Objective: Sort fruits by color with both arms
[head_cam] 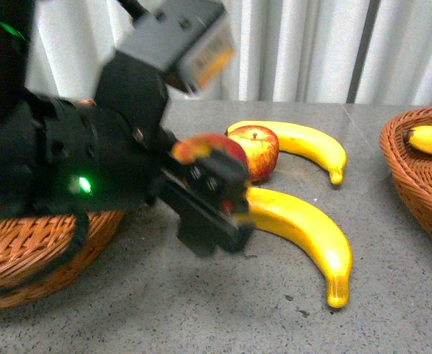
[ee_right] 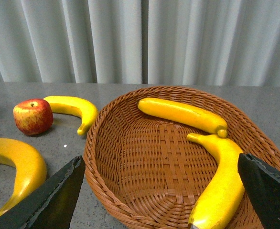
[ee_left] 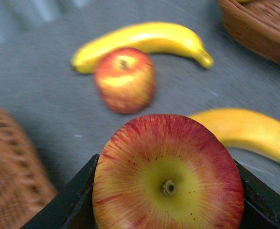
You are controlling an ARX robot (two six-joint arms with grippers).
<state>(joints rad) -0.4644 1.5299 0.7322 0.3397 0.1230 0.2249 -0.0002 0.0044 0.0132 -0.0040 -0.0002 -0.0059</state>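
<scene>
My left gripper [head_cam: 208, 173] is shut on a red apple [head_cam: 214, 144], held above the grey table; in the left wrist view the apple [ee_left: 168, 179] fills the space between the jaws, stem end facing the camera. A second red apple [head_cam: 256, 150] stands on the table beside a far banana [head_cam: 308, 144]. A near banana [head_cam: 304, 232] lies in front of it. My right gripper [ee_right: 161, 191] is open and empty over the right wicker basket [ee_right: 125, 143], which holds two bananas [ee_right: 180, 114] [ee_right: 221, 186]. It is out of the front view.
A left wicker basket [head_cam: 46, 247] sits under my left arm. The right basket [head_cam: 415, 166] stands at the table's right edge with a banana [head_cam: 431, 140] in it. White curtains hang behind the table.
</scene>
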